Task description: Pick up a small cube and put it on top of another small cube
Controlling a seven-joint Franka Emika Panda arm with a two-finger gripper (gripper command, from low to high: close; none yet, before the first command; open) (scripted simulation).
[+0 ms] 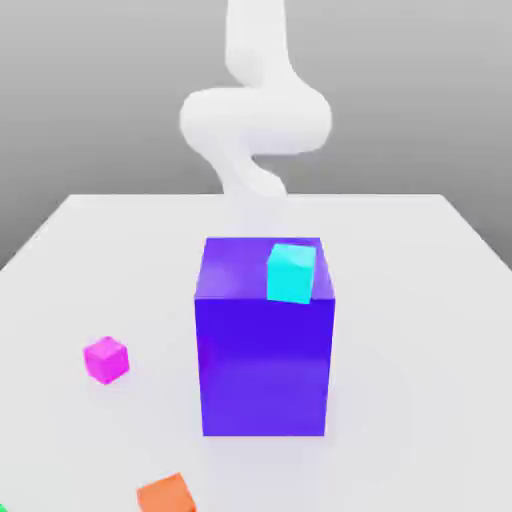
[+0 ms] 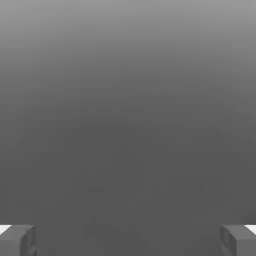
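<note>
In the exterior view nothing of the task looks done: the small magenta cube [image 1: 106, 360] sits alone on the pale table [image 1: 420, 300], well apart from the tall purple-blue block [image 1: 265, 350] and toward the exterior view's left. The cyan cube [image 1: 291, 273] rests on the block's top, and an orange cube [image 1: 166, 494] lies near the front edge. All are flat-coloured, sharp-edged solids; the white arm [image 1: 255, 120] is smooth and rounded. Picking, carrying and stacking all appear left to do. In the hand view the gripper [image 2: 128, 240] shows two grey, square-cut fingertips [image 2: 17, 240] spread wide, with nothing between them.
</note>
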